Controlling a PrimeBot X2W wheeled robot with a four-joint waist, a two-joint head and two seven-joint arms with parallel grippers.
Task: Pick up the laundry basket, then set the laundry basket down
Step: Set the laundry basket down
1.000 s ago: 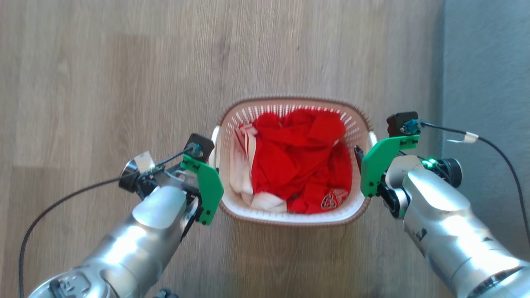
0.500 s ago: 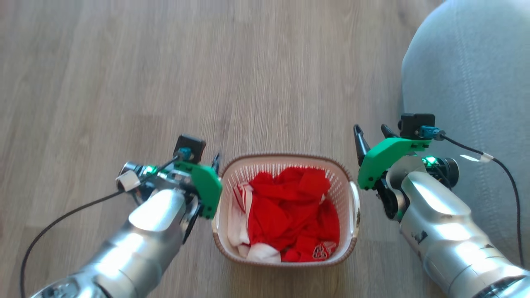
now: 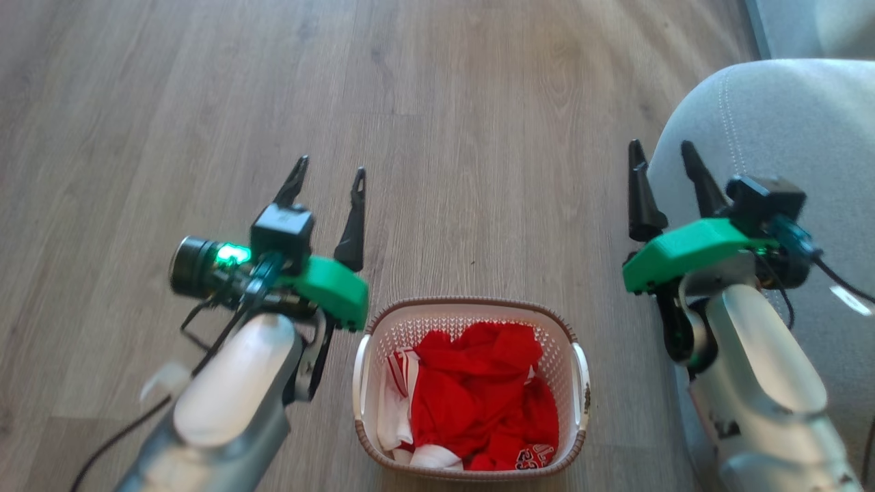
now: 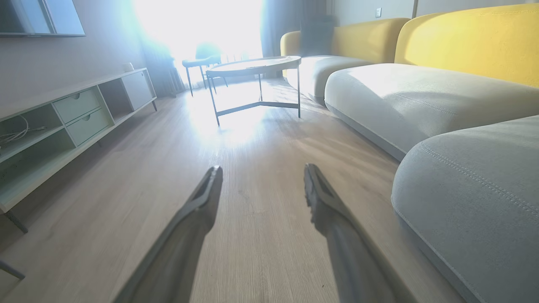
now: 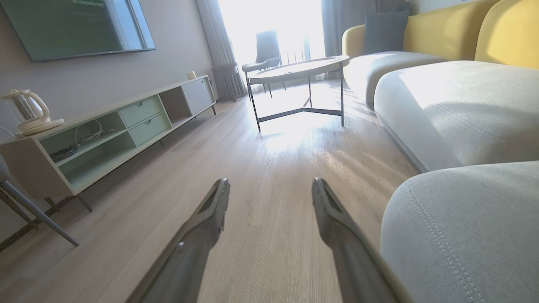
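Observation:
The laundry basket (image 3: 573,342), cream-white with a brown rim and white side handles, stands on the wooden floor at the bottom middle of the head view, full of red and white clothes. My left gripper (image 3: 328,174) is open and empty, raised to the basket's upper left with fingers pointing away from it. My right gripper (image 3: 663,154) is open and empty too, raised at the upper right beside the sofa. Neither touches the basket. In the wrist views the left gripper (image 4: 260,179) and right gripper (image 5: 269,189) point along the floor with spread fingers.
A grey sofa seat (image 3: 786,123) lies close on the right; it has yellow backs (image 4: 476,42). A round coffee table (image 5: 301,67) stands ahead, a low TV cabinet (image 5: 105,134) along the left wall with a kettle (image 5: 27,111), and a chair (image 5: 265,52) by the window.
Both arms have lifted away from the basket's sides and swung to point forward. The head camera has tilted, so the basket now sits lower in its picture and more sofa shows.

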